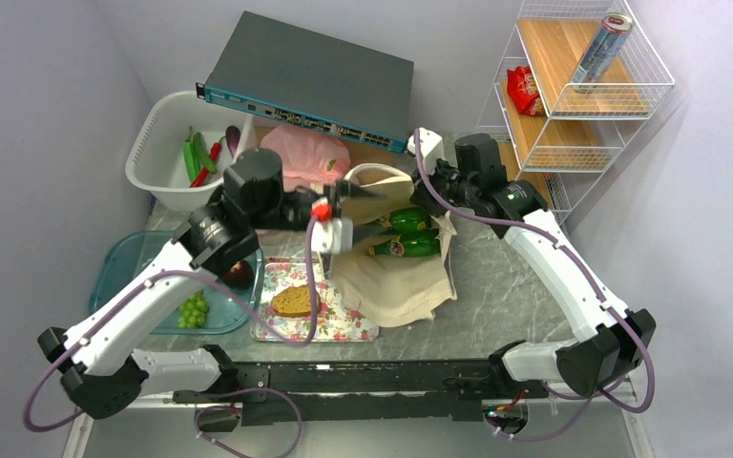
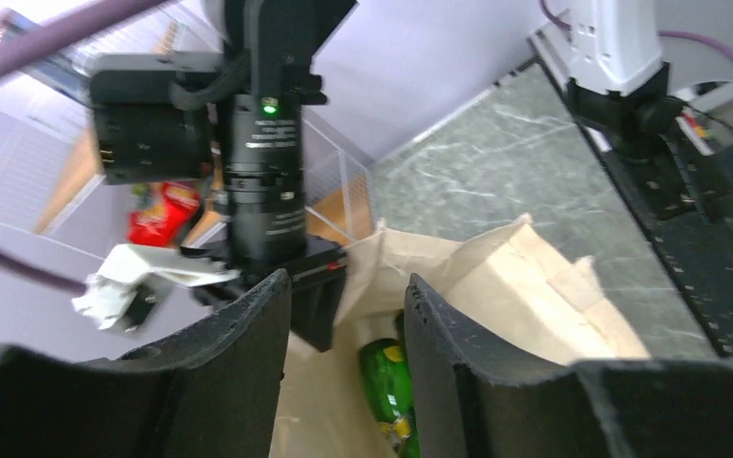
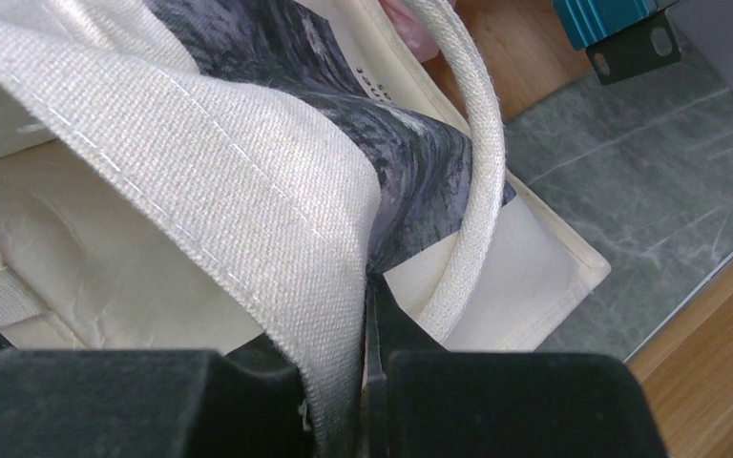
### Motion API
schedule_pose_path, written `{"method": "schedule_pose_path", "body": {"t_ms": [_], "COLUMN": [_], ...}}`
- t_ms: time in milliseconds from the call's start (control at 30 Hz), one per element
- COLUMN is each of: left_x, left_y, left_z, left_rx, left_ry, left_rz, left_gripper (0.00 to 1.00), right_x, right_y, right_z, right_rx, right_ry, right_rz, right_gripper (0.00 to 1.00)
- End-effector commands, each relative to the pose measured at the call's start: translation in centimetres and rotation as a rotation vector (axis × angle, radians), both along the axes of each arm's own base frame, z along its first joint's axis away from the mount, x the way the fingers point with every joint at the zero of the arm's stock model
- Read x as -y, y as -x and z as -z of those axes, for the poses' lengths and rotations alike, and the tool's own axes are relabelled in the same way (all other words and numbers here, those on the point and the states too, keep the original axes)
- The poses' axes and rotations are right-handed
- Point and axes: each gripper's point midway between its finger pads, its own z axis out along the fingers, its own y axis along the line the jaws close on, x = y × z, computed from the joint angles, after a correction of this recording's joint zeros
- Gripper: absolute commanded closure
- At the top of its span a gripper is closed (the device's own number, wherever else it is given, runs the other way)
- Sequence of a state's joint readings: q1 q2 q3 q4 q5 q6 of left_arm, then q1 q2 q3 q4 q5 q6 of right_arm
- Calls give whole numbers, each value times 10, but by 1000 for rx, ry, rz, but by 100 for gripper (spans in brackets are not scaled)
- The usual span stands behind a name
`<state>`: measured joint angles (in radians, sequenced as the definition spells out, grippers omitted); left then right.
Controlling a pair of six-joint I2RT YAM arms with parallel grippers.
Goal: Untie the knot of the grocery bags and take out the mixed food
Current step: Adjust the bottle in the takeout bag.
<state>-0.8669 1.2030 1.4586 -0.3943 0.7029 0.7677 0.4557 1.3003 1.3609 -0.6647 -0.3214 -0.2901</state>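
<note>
From above, the beige tote [image 1: 396, 281] lies on the table with its mouth held open. Two green bottles [image 1: 408, 247] lie inside it, side by side. The pink bag [image 1: 303, 157] sits behind the tote, next to the white basin [image 1: 150, 143]. I cannot pick out its knot. The left gripper [image 1: 363, 229] is well above the tote's mouth, and the right gripper [image 1: 427, 188] is at the tote's top edge.

From the left wrist, the left gripper [image 2: 348, 291] is partly open and holds nothing — one green bottle shows just below the gap.

From the right wrist, the right gripper [image 3: 370, 324] is pinched tight on the tote's cloth edge, beside the handle [image 3: 477, 172].

What could go wrong? The bottle is smooth, round glass, so it could slip out of a weak grab. The fingers could catch the cloth instead of the bottle. If the cloth edge slips out of the right gripper, the mouth flops shut.
</note>
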Motion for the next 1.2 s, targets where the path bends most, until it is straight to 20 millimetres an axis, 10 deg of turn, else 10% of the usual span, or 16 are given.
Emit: {"method": "schedule_pose_path", "body": {"t_ms": [0,567,967,1167], "left_x": [27,80,95,79], "left_y": [-27,-133,-165,-149], "left_z": [75,275,346,315], "left_rx": [-212,-492,-483,-389], "left_ry": [-211,-319,-475,-477], "left_rz": [-89,-367,-415,-456], "left_gripper": [50,36,25,24], "right_x": [-6,-16,-16,-10], "right_y": [2,-7,-8,-10], "right_z": [-33,-53,-49,-48], "right_rx": [41,32,31,52], "right_ry": [-94,-164,-148,-118], "right_rz": [35,51,48,61], "right_gripper": [100,100,100,100]}}
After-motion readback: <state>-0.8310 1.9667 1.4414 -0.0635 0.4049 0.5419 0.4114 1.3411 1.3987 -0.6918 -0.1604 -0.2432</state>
